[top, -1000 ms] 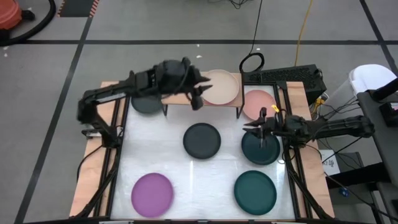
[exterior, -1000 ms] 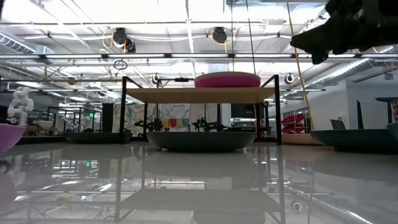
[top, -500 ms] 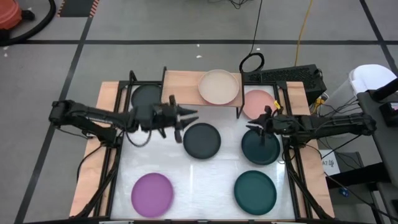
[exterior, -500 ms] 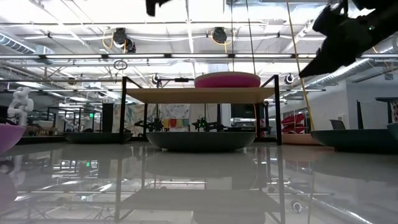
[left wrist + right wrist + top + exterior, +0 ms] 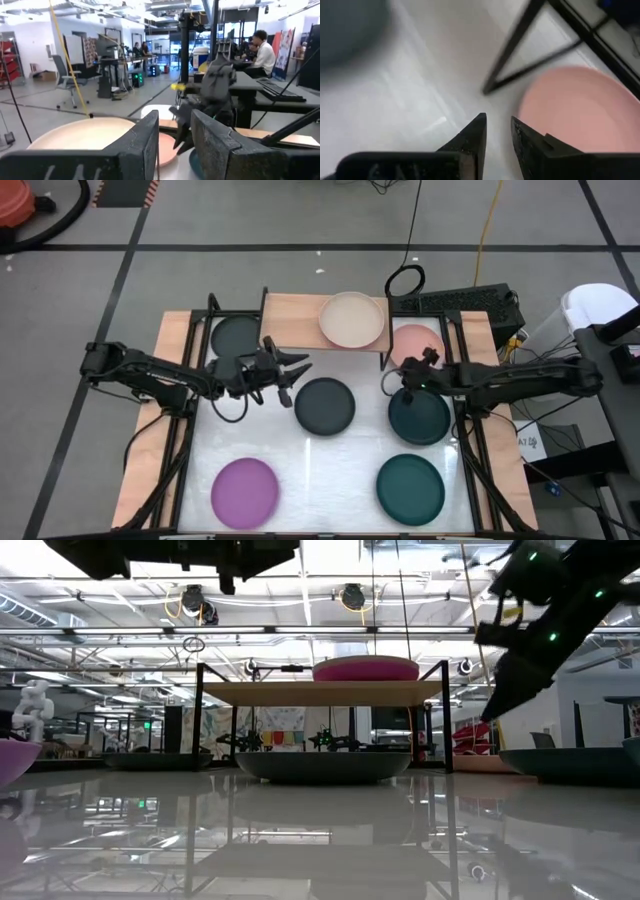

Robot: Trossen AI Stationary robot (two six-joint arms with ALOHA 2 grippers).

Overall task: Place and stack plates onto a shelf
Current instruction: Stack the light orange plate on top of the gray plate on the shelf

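Plates lie all over our white worktop (image 5: 300,470). We see a beige plate (image 5: 352,320) up on the wooden shelf (image 5: 295,320), at the shelf's right end. In the low view a magenta plate (image 5: 366,669) sits on that same board, so the beige one must rest on top of it. A charcoal plate (image 5: 237,335) lies on the worktop just left of the shelf, partly under it. Another charcoal plate (image 5: 325,405) lies in the middle of the worktop. A pale pink plate (image 5: 415,345) lies to the right of the shelf. A dark teal plate (image 5: 420,418) lies near it, and a second dark teal plate (image 5: 411,488) lies at the front right. A purple plate (image 5: 245,491) lies at the front left.

Our left pincer (image 5: 292,370) hangs in the air between the shelf and the middle charcoal plate. Its fingers (image 5: 145,145) are a little apart and hold nothing.

Our right pincer (image 5: 403,385) is over the worktop between the pale pink plate and the nearer dark teal plate. Its fingers (image 5: 472,137) are a little apart too, and empty. In its own view they point down at the edge of the pale pink plate, by a black leg (image 5: 515,47) of the shelf.
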